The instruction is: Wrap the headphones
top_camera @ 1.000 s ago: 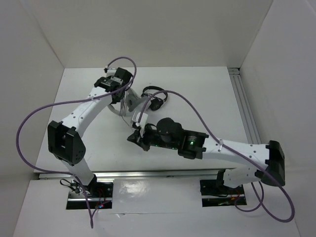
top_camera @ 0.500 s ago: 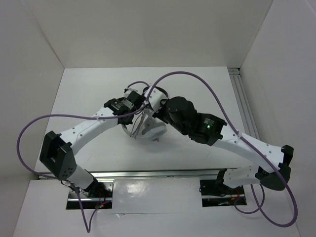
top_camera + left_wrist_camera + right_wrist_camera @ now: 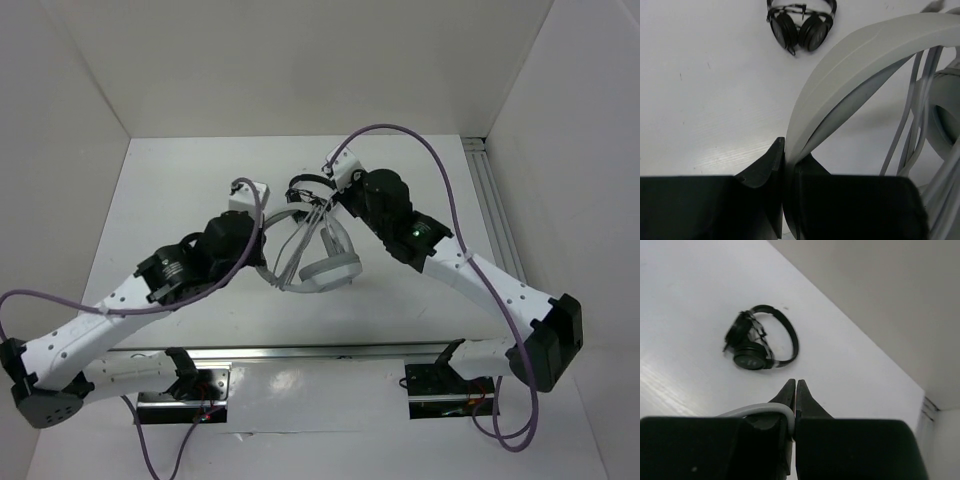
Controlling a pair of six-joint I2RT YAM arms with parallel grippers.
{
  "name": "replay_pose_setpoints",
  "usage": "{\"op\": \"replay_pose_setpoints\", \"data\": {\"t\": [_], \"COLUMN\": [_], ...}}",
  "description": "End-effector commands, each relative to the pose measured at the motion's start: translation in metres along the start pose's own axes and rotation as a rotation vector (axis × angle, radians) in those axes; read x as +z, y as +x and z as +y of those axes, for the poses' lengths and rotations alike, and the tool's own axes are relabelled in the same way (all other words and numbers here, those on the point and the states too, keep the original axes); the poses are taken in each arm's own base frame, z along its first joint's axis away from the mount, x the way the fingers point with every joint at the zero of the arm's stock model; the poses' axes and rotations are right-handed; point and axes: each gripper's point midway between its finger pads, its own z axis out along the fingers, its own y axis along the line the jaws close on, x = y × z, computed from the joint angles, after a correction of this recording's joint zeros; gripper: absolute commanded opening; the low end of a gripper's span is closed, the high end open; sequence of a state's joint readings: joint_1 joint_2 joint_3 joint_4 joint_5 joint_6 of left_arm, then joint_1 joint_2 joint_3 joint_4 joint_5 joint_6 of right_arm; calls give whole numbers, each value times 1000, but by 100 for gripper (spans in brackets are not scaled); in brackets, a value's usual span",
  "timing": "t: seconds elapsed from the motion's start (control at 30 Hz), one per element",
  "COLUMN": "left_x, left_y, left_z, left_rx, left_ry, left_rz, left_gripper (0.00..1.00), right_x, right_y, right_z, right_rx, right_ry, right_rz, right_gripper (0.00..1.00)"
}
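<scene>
left gripper [image 3: 784, 150] is clamped tight on the wide headband of the headphones [image 3: 331, 270], which sit between both arms around the middle of the table [image 3: 170, 200]. loops of the grey cable [image 3: 916, 92] run across the band. a bit further back, the right gripper [image 3: 795, 386] is pinching that cable. past it, small black headphones [image 3: 757, 342] lie flat.

- matte white table top [image 3: 170, 190], evenly lit, soft shadows
- plain white back wall [image 3: 300, 60] and side walls [image 3: 50, 150] enclose it
- aluminium rail [image 3: 492, 215] along the right edge
- shiny metal strip [image 3: 320, 352] along the near edge
</scene>
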State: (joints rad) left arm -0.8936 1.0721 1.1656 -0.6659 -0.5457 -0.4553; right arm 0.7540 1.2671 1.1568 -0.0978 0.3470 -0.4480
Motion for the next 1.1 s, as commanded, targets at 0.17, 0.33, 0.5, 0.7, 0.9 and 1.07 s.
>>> {"op": "replay_pose_setpoints", "data": {"t": [0.17,0.33,0.5,0.7,0.9,1.07], "left_x": [-98,-132,-131,-129,-136,-143], "left_y": [-25,-73,-88,-105,-128,-144], "left_z": [23,32,30,9,-1,2], "left_rx": [128,93,70,52,24,-15], "left_ry": [165,192,175,243,282,266], "left_rz": [-61,-228,-266,-301,-354,-400], "left_gripper": [0,0,0,0,0,0], "right_x": [18,17,11,26,31,33], "right_y": [-61,-59,-61,-59,-55,-48], "right_z": [-64,2,74,102,120,140], "right_rx": [253,399,488,563,623,659], "right_ry": [-100,-443,-634,-722,-780,-827], "right_rz": [-254,-308,-375,-414,-446,-448], "right_gripper": [4,8,10,20,26,32]}}
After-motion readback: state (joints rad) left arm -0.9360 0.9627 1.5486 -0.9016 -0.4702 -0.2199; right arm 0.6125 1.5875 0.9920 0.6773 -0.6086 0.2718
